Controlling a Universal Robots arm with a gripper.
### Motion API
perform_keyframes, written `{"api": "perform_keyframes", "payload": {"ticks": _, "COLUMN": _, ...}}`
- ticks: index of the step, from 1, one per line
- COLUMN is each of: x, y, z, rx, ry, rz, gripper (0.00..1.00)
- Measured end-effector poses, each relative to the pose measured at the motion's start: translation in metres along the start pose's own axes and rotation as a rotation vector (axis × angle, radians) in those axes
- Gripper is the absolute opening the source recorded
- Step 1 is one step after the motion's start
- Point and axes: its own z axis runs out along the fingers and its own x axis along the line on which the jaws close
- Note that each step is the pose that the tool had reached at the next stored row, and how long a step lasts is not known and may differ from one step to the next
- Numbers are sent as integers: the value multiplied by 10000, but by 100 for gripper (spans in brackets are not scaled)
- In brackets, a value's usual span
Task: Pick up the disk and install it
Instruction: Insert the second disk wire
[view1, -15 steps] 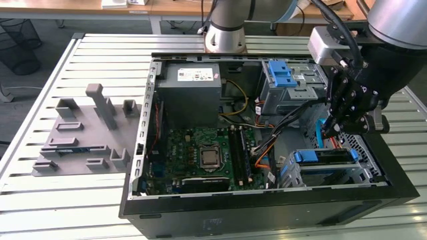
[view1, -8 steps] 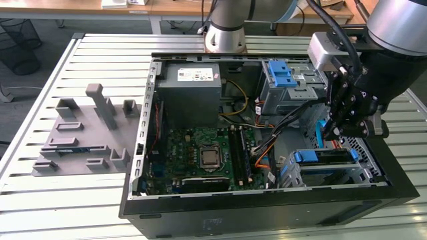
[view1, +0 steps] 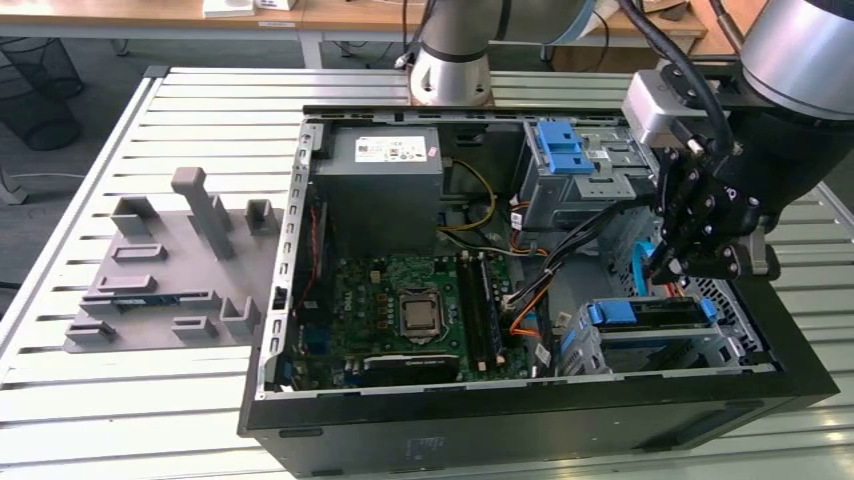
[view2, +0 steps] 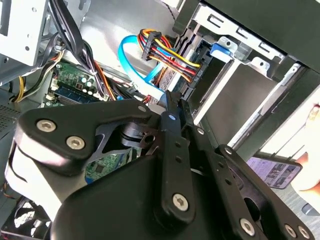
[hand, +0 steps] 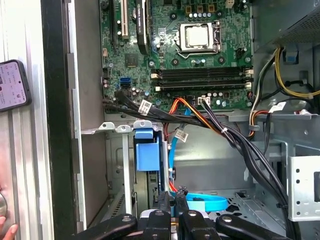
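While my arm hangs over the open computer case (view1: 287, 300) on the slatted table (view1: 80, 400), my pincer (hand: 171, 199) sits low inside, its 2 fingers (view2: 172, 107) drawn close together with nothing between them. Just beside the tips, the disk (hand: 148, 155) stands on edge in its bay, long axis running down into the cage, blue handle tab facing the green motherboard (hand: 200, 50). At the table's edge, a person's hand (view2: 312, 182) holds a phone (hand: 12, 85).
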Motion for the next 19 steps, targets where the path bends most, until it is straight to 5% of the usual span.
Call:
{"api": "perform_keyframes", "payload": {"ticks": 6, "x": 54, "y": -3, "z": 79, "rx": -2, "ry": -1, "rz": -1, "gripper": 16}}
{"api": "perform_keyframes", "payload": {"ticks": 19, "x": 92, "y": -5, "z": 125, "rx": -3, "ry": -3, "rz": 3, "gripper": 16}}
